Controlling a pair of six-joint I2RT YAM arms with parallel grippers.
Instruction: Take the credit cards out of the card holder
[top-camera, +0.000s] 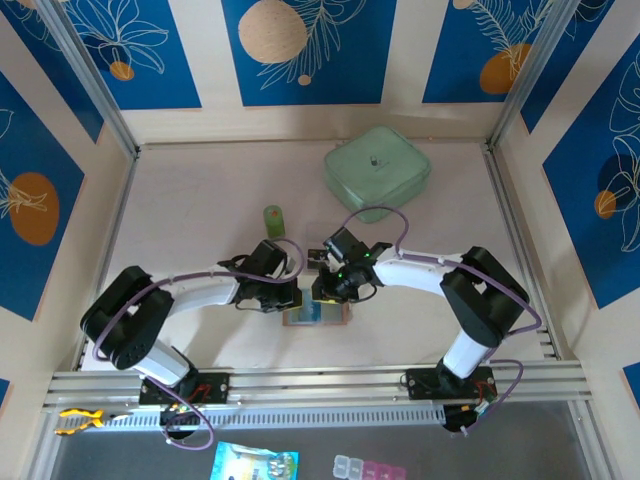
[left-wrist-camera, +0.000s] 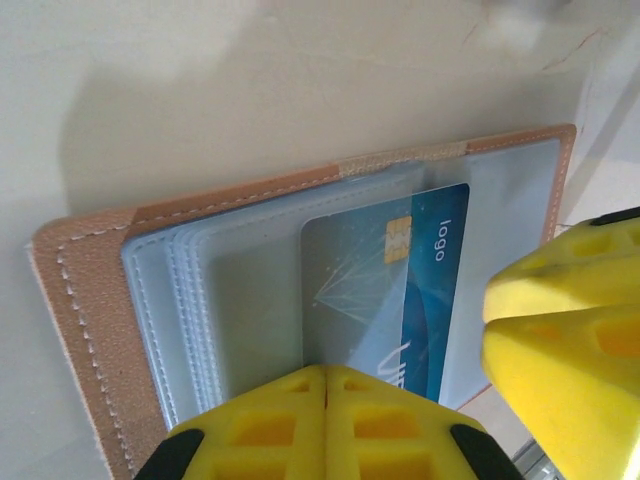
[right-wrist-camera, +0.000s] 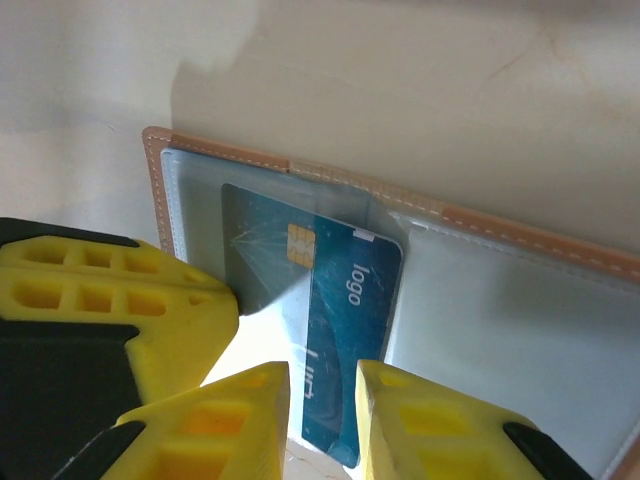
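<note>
The card holder (top-camera: 318, 316) lies open on the table between the two arms, tan stitched border (left-wrist-camera: 90, 290) around grey-blue clear sleeves (right-wrist-camera: 520, 320). One dark blue credit card (left-wrist-camera: 430, 280) with a gold chip and the word "logo" sticks partly out of a sleeve (right-wrist-camera: 350, 290). My left gripper (left-wrist-camera: 325, 372) is shut, its tips resting on the sleeve at the card's near left corner. My right gripper (right-wrist-camera: 323, 375) stands narrowly open over the card's near end, which shows flat through the gap. In the top view the left gripper (top-camera: 290, 297) and right gripper (top-camera: 322, 292) nearly touch above the holder.
A pale green lidded container (top-camera: 377, 172) stands at the back right of the table. A small green cylinder (top-camera: 273, 217) stands just behind the left gripper. Metal rails (top-camera: 320, 385) run along the near edge. Side walls close in the table.
</note>
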